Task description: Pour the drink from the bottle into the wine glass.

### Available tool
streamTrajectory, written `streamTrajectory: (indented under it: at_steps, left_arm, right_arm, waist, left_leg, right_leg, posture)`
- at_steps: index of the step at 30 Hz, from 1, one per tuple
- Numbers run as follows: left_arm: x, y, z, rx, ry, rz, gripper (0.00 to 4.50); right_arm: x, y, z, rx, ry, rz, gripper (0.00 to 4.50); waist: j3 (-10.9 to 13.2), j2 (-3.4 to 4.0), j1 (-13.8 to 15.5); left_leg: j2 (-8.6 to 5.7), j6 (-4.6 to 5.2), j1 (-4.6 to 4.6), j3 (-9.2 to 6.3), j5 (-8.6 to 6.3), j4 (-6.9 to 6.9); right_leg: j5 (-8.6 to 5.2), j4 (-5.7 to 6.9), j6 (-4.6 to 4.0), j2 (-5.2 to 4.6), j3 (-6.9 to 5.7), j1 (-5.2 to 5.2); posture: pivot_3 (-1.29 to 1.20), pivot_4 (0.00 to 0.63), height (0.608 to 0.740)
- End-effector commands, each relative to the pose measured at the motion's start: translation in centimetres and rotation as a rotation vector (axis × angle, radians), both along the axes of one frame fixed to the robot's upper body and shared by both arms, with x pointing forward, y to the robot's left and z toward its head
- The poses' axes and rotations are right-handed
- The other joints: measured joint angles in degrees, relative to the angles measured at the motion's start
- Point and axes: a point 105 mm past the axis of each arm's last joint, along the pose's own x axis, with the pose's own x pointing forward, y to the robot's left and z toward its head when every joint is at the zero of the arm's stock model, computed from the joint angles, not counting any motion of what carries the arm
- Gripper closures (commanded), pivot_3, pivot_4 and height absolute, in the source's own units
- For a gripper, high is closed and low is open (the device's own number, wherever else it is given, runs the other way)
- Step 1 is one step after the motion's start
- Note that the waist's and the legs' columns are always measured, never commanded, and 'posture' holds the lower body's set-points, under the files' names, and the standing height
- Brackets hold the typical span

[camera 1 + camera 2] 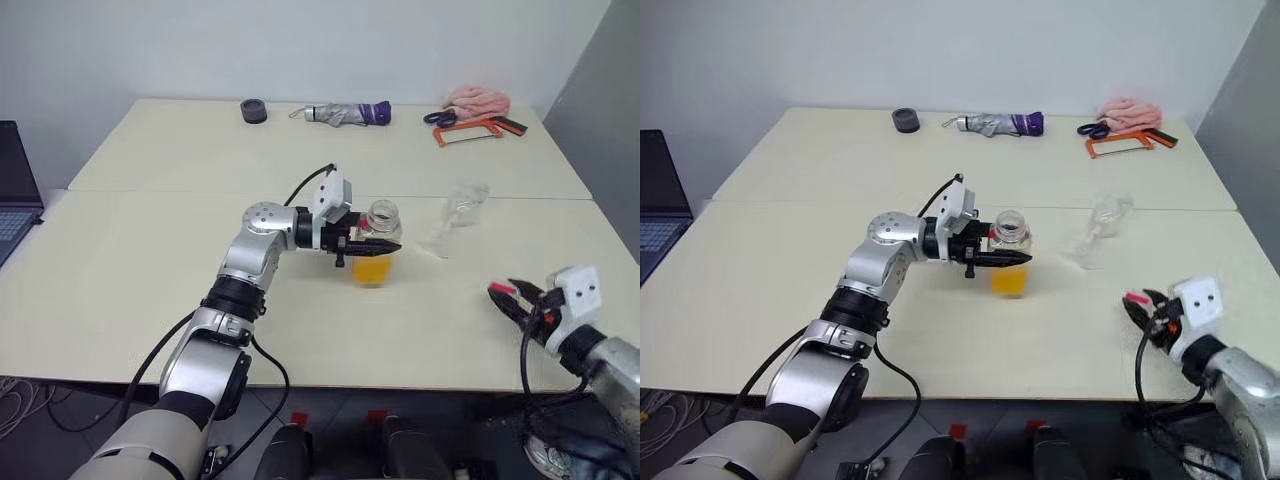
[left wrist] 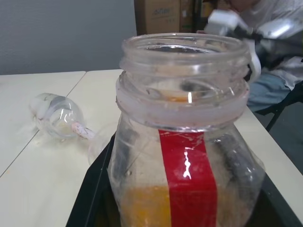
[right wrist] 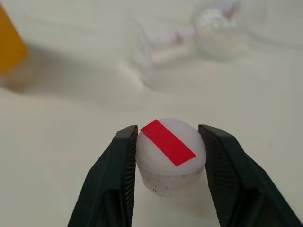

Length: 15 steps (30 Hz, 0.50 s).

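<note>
The bottle (image 1: 377, 222) stands upright at the table's middle with its wide neck uncapped. The orange drink (image 1: 370, 271) fills its lower part, and a red stripe (image 2: 187, 179) runs down its side. My left gripper (image 1: 378, 244) reaches in level from the left and is shut on the bottle below the neck. The wine glass (image 1: 460, 212) lies on its side to the right of the bottle, and its bowl (image 2: 57, 116) is empty. My right gripper (image 3: 168, 130) is low at the table's front right, shut on the white cap (image 3: 170, 151) with a red stripe.
Along the far edge lie a black round piece (image 1: 254, 111), a folded umbrella (image 1: 350, 114), scissors (image 1: 440, 118), an orange hacksaw (image 1: 480, 130) and a pink cloth (image 1: 478, 98). A laptop (image 1: 15, 200) sits off the table's left side.
</note>
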Motion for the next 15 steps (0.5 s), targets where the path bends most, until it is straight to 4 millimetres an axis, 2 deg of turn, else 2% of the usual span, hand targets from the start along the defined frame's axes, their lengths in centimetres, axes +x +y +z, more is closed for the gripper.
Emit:
streamTrajectory:
  at_steps: [1,4,8,10,15]
  left_arm:
    - [0.2,0.5,2.1,-0.045,-0.063,0.019,2.77]
    - [0.5,1.1,2.3,-0.056,-0.062,0.053,2.77]
    - [1.7,2.8,2.9,-0.094,-0.053,0.165,2.77]
    - [2.8,4.4,3.4,-0.129,-0.06,0.281,2.77]
    - [6.1,9.6,4.8,-0.245,-0.095,0.665,2.77]
  right_arm:
    - [0.1,0.1,1.0,0.035,-0.07,-0.009,1.14]
    - [-0.1,0.1,1.5,0.033,-0.079,0.017,0.05]
    - [-0.3,1.2,3.7,-0.015,-0.11,0.129,0.0]
    - [-0.2,3.2,5.5,-0.039,-0.137,0.239,0.0]
    - [0.2,11.0,9.3,0.014,-0.202,0.562,0.0]
  waist:
    - [0.0,0.01,-0.01]
    - [0.0,0.01,0.16]
    - [0.0,0.01,0.21]
    - [0.0,0.01,0.06]
    - [0.01,-0.01,-0.36]
  left_leg:
    - [0.0,0.0,0.01,-0.01,0.0,0.0]
    - [-0.02,-0.01,-0.02,-0.06,0.0,0.03]
    - [-0.02,-0.01,-0.02,-0.08,0.0,0.03]
    - [-0.01,-0.01,-0.02,-0.13,0.0,0.03]
    - [0.08,-0.01,0.02,-0.3,0.0,0.04]
  right_leg:
    - [0.0,0.01,0.0,0.0,0.01,0.0]
    - [0.0,0.01,0.0,-0.03,0.01,0.0]
    - [0.0,0.0,0.0,-0.03,0.0,0.0]
    - [0.0,0.0,0.0,-0.03,0.0,0.0]
    - [0.0,0.0,0.0,0.02,-0.08,0.01]
  posture:
    - [0.0,0.15,0.74]
    - [0.0,0.15,0.74]
    - [0.0,0.15,0.74]
    - [0.0,0.15,0.74]
    - [0.0,0.15,0.74]
